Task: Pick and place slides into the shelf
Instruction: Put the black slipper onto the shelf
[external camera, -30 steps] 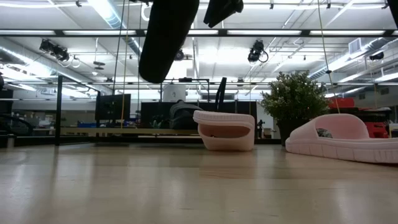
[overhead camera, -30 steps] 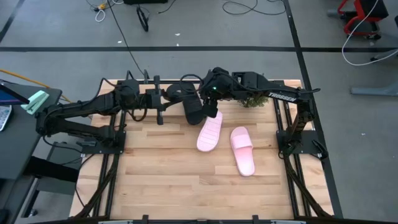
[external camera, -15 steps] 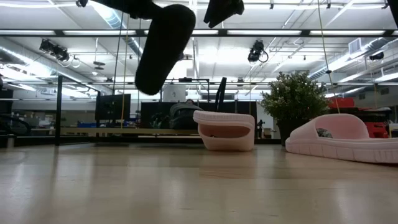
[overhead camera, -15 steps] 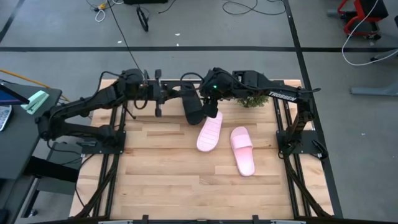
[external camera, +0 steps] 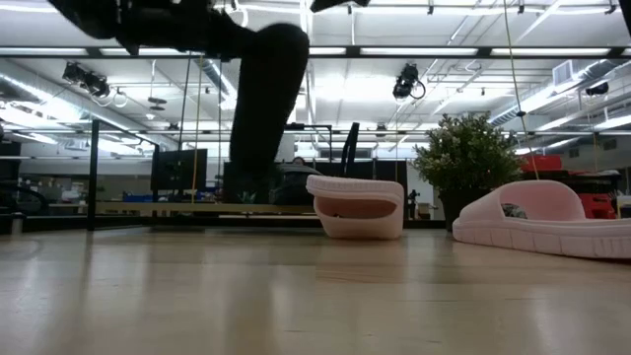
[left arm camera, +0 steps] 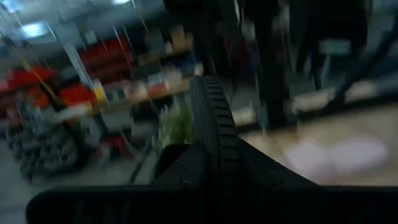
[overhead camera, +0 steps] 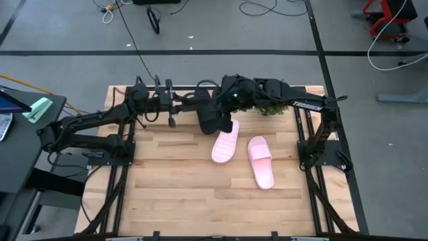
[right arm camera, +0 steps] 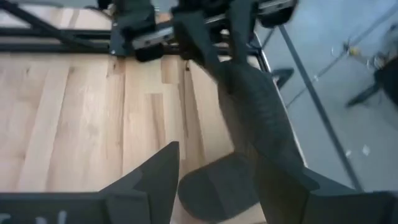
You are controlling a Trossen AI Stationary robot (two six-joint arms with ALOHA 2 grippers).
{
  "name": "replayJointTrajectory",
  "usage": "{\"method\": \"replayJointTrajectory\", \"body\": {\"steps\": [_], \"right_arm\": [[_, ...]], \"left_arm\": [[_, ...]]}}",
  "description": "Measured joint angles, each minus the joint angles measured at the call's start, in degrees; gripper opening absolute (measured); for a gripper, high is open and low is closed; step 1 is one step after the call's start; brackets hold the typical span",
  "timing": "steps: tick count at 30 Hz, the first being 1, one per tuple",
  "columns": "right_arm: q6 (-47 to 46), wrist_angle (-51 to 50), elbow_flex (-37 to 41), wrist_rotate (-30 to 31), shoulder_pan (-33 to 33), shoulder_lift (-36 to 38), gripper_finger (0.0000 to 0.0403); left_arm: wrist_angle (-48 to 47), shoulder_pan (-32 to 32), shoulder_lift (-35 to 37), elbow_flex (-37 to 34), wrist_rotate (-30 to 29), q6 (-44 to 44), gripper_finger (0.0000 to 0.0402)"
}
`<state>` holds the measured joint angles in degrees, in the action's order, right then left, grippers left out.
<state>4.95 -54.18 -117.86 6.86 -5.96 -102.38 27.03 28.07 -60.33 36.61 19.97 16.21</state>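
Slides number four: two pink ones lie on the table; one black slide hangs in the left gripper's clamped fingers, another black one lies beneath. Right gripper hovers partly open beside it.

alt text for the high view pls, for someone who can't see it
Overhead view of a wooden table: the left gripper and right gripper meet at a black slide held above the table's far side. Two pink slides lie below it, a small plant sits behind.
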Motion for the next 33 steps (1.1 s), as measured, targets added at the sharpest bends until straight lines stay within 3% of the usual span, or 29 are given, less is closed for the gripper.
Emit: {"method": "replayJointTrajectory", "body": {"steps": [3, 11, 19, 28, 33], "right_arm": [[2.5, 1.6, 0.0, -0.1, 0.2, -0.7, 0.0198], [6.2, 12.5, 0.0, 2.7, -1.5, -0.8, 0.0203], [-0.2, 12.6, 0.0, 2.2, -2.7, -0.8, 0.0202], [-3.5, 13.2, 0.0, -1.5, -3.1, -1.2, 0.0191], [-5.2, 13.3, 0.1, -4.0, -2.6, -2.5, 0.019]], "left_arm": [[7.1, 0.0, 0.1, -2.5, 0.2, -0.7, 0.0061], [5.3, 0.1, 0.1, -2.5, 4.2, 5.0, 0.006], [1.6, 4.4, 0.1, -2.5, 7.9, 13.0, 0.006], [1.7, 13.1, 0.1, -2.5, 25.0, 12.2, 0.006], [0.9, 17.8, 0.1, -2.5, 29.1, 10.3, 0.006]]}}
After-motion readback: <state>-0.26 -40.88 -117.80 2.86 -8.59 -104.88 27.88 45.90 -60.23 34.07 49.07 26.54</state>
